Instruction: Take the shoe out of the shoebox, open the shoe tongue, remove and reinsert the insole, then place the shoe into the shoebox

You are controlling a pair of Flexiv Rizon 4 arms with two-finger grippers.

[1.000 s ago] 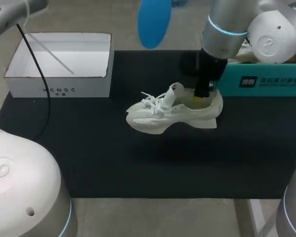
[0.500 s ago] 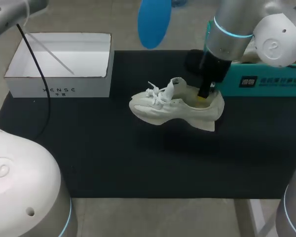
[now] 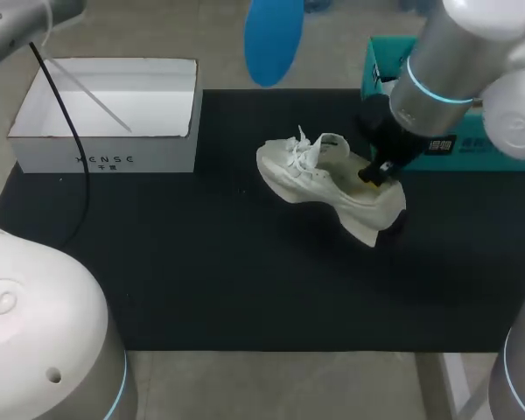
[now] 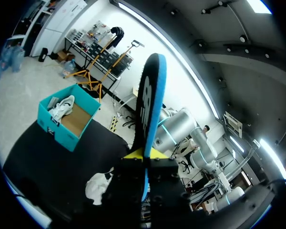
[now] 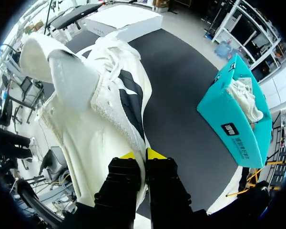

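The shoe [image 3: 328, 179] is over the black mat [image 3: 201, 262], right of the mat's middle. It seems to hang a little above the mat, with the toe toward the mat's far side and the heel lower and nearer. The right gripper [image 3: 374, 173] holds it by the heel. In the right wrist view the two fingers are closed on the heel rim [image 5: 143, 155], one on each side of the rim. I think this grip is chosen because it leaves the mouth of the shoe free, and the tongue [image 5: 62, 67] stands up and open.

The left gripper [image 4: 144, 154] has its fingers pressed on the lower edge of the blue insole [image 4: 150, 105], which stands upright between them. It is held high above the mat's far edge [image 3: 274, 39], probably so that it does not disturb the shoe and can come down into the opening.

A white box [image 3: 105, 153], open on top, sits at the mat's far left corner. A teal box [image 3: 459, 144] sits at the mat's far right edge, just behind the right arm, so there is little room on that side. The middle and near parts of the mat give more room for turning the shoe. Which box is meant to receive the shoe I cannot tell.
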